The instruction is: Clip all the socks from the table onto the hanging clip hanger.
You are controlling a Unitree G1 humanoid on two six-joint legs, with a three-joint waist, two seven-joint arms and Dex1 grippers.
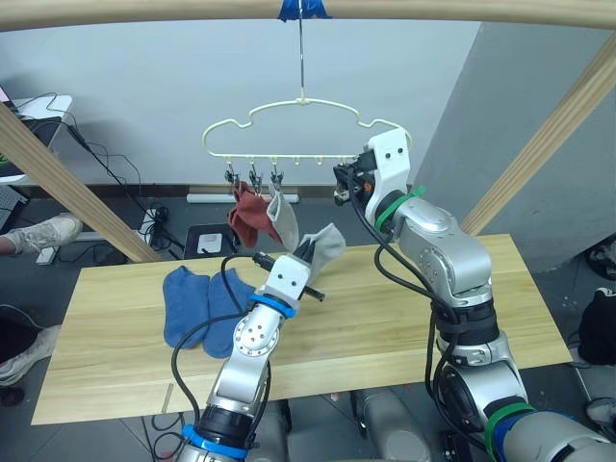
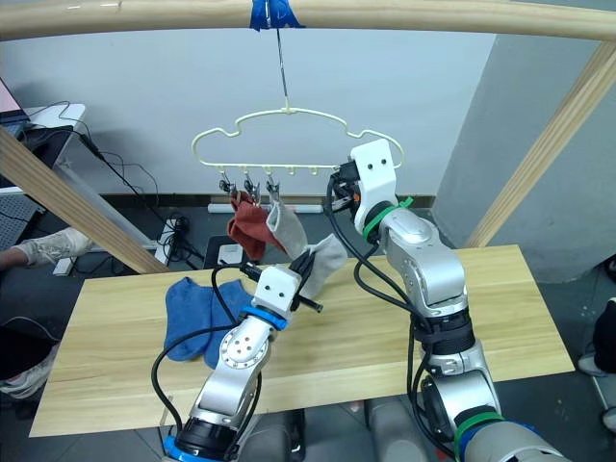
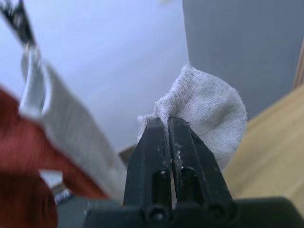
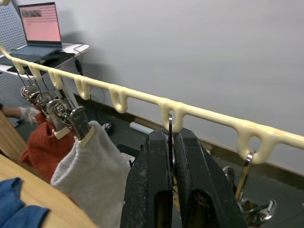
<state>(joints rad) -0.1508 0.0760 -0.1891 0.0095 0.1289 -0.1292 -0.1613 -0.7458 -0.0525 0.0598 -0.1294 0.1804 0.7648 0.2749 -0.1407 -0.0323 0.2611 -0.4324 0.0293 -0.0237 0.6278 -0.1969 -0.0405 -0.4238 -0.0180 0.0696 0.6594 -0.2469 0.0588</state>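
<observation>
Looking down from the head camera, you have the left gripper raised above the table, pinching a light grey sock that sticks up from its fingers. Behind it the clip hanger hangs by its hook from the wooden beam. Two rust-red socks and one grey sock hang from the three clips at the hanger's left end. Two blue socks lie side by side on the table, to the left of your left arm. Your right gripper is up at the hanger's bottom bar, near its right end.

From the left wrist camera, the fingers are pressed together on a fold of the light grey sock, which bulges out past the fingertips. The hung grey sock and red fabric show blurred beside it.

From the right wrist camera, the right gripper is closed on a thin metal clip wire hanging from a loop of the hanger bar. The clipped grey sock and a red sock hang further along the bar.
</observation>
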